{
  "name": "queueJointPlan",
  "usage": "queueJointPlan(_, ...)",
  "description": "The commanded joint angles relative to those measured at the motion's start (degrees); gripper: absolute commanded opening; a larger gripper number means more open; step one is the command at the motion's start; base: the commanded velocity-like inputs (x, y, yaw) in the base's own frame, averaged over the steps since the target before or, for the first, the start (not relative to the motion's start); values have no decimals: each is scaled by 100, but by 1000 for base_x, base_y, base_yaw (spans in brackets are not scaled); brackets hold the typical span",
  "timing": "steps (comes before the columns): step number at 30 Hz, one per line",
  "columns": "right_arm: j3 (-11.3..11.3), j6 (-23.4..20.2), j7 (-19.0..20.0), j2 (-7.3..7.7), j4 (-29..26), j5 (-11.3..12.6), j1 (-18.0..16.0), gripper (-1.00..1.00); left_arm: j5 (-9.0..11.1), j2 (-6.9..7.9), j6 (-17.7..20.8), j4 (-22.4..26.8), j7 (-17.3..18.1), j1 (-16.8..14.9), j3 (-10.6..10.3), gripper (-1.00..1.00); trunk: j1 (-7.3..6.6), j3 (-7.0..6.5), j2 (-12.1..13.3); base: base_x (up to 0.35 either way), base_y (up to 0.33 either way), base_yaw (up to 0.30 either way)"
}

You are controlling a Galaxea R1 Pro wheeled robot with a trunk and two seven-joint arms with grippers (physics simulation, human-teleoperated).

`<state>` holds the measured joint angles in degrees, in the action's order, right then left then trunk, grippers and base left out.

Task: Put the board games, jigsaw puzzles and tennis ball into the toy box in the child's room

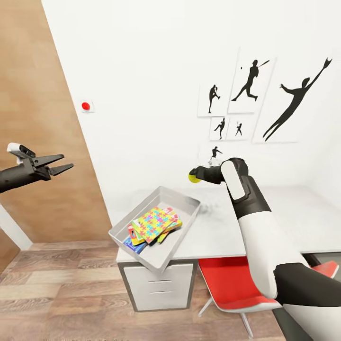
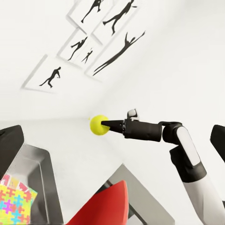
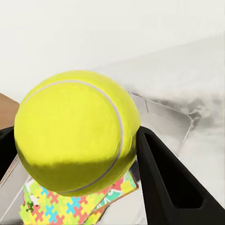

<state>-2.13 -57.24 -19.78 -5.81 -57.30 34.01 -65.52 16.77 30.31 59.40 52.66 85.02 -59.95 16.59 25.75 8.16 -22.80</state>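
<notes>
Right tool (image 1: 195,176) grips tennis ball (image 1: 193,178) above table (image 1: 284,213); left tool (image 1: 64,166) open, well apart.

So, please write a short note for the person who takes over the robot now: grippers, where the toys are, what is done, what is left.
Right gripper: shut on the tennis ball, held above the table, over the toy box.
Left gripper: open, empty, off to the side.
Done: a jigsaw puzzle and flat boxes lie stacked in the toy box; the count underneath is hidden.
Left: release the ball into the box.
</notes>
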Motion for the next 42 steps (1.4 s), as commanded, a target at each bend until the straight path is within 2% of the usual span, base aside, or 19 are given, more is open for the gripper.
queueJointPlan(1, -6, -3, -77, 1, 0, 79, -5, -100, -3, 1, 60, -7, 17, -4, 0, 100, 4, 7, -12, 0, 2, 243)
queueJointPlan(12, -14, 27, -78, 1, 40, 32, -5, -100, -62, 22, 29, -267, -40, 64, 4, 100, 4, -51, -12, 0, 0, 243)
queueJointPlan(15, -23, 44, -78, 1, 51, 28, -5, -100, -79, 102, -58, -541, -65, 178, 3, 100, 4, -67, -12, 0, 0, 243)
queueJointPlan(21, -50, 62, -86, 1, 78, 16, 3, -100, -120, 207, -520, -1263, -110, 352, 2, 100, 4, -99, -12, 0, 0, 243)
queueJointPlan(26, -72, 64, -114, 1, 91, 6, 15, -100, -222, 248, -1210, -2096, -522, 517, 2, 100, 4, -126, -12, 0, 0, 243)
queueJointPlan(32, -69, 64, -392, 9, 367, 5, 21, -100, -241, 257, -1758, -2910, -944, 627, 2, 100, 4, -157, -12, 0, 0, 243)
queueJointPlan(37, -72, 69, -442, 57, 734, 1, 21, -100, -241, 264, -1932, -3075, -1246, 847, 2, 100, 4, -179, -12, 0, 0, 240)
queueJointPlan(42, -55, 77, -448, 104, 990, -7, 29, -100, -232, 263, -1946, -3099, -1626, 921, 2, 100, 4, -200, -12, 0, 0, 238)
